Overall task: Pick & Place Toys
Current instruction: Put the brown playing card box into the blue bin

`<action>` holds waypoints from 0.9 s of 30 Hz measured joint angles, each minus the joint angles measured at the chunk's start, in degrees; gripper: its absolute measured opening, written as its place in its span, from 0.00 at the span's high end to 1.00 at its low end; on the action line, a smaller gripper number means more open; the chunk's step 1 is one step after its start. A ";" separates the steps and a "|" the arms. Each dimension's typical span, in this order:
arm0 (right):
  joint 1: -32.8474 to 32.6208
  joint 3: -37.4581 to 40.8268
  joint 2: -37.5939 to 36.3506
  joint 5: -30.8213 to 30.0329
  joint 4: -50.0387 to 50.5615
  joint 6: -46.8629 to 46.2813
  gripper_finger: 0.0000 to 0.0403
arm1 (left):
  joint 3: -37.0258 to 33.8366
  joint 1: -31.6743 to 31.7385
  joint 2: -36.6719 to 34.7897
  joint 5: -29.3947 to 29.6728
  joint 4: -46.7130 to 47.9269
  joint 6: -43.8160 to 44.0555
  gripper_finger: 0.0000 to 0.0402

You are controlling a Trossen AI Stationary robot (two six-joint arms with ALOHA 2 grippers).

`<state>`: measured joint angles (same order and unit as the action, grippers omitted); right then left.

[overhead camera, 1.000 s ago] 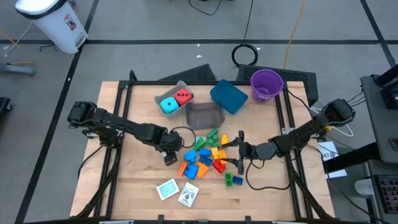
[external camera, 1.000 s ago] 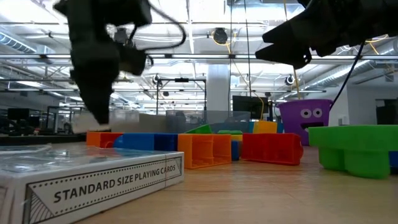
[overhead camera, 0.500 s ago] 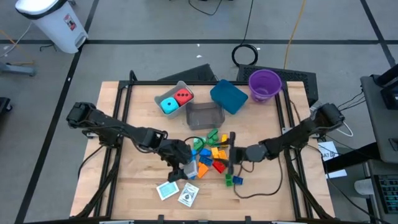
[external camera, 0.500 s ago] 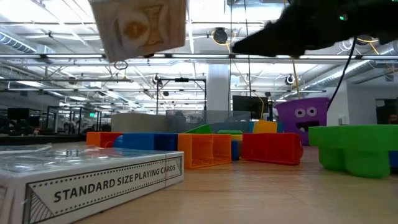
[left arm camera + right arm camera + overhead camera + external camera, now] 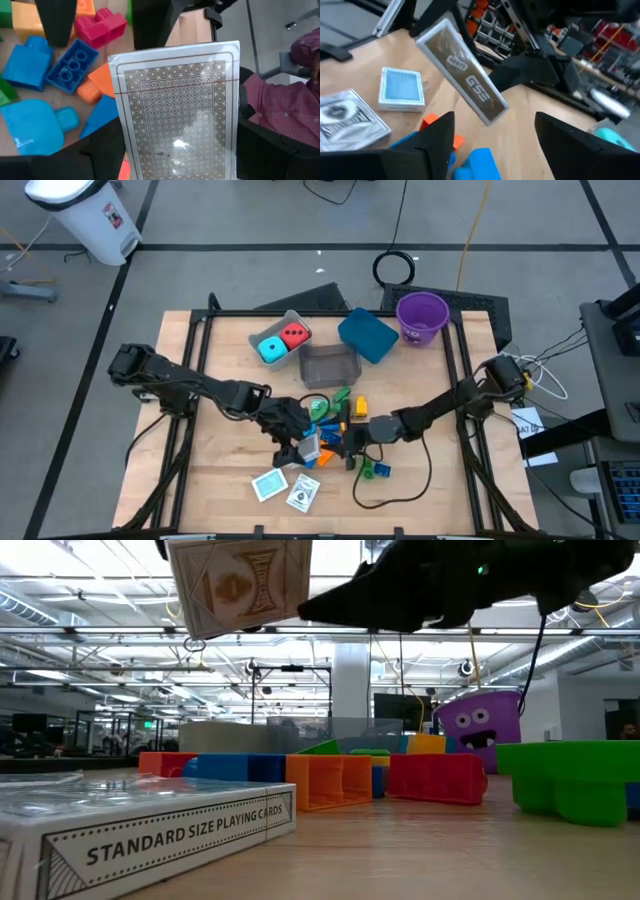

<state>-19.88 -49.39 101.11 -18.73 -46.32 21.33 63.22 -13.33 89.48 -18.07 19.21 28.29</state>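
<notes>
1. My left gripper [image 5: 303, 448] is clamped on a card pack [image 5: 177, 107], holding it clear of the tabletop [image 5: 220, 480] above the near-left edge of the brick pile [image 5: 335, 430]. In the low view the pack [image 5: 240, 585] hangs high up with its printed front showing.
2. My right gripper [image 5: 352, 442] reaches in from the right, high over the same pile, its fingers [image 5: 432, 142] spread apart with nothing between them. From its wrist camera the lifted pack [image 5: 462, 80] shows tilted, edge-on.
3. Two more card packs lie flat on the tabletop near the front edge: a blue-backed one [image 5: 268, 485] and, just beside it, a black-and-white one [image 5: 302, 495].
4. A green brick [image 5: 376, 471] sits apart from the pile, toward the front right.
5. The cyan cube [image 5: 271, 349] and red cube [image 5: 294, 336] sit side by side inside the grey bin [image 5: 262, 328] at the back.
</notes>
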 joint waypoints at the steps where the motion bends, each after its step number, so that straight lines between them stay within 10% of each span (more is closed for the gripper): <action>1: 0.08 0.00 0.20 0.87 -0.34 1.29 0.41 | 0.00 0.12 0.18 -0.06 -0.18 -0.08 0.23; 17: 0.00 0.00 0.35 4.33 -1.88 4.59 0.80 | 0.00 2.51 2.77 -2.68 -2.43 -0.25 0.22; 27: -0.01 0.00 -0.15 6.85 0.80 1.21 0.93 | 0.02 5.79 1.09 -6.78 -3.28 -1.64 0.02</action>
<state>-19.90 -49.39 100.95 -11.87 -45.51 22.54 63.24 -7.55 90.57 -24.84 15.94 26.65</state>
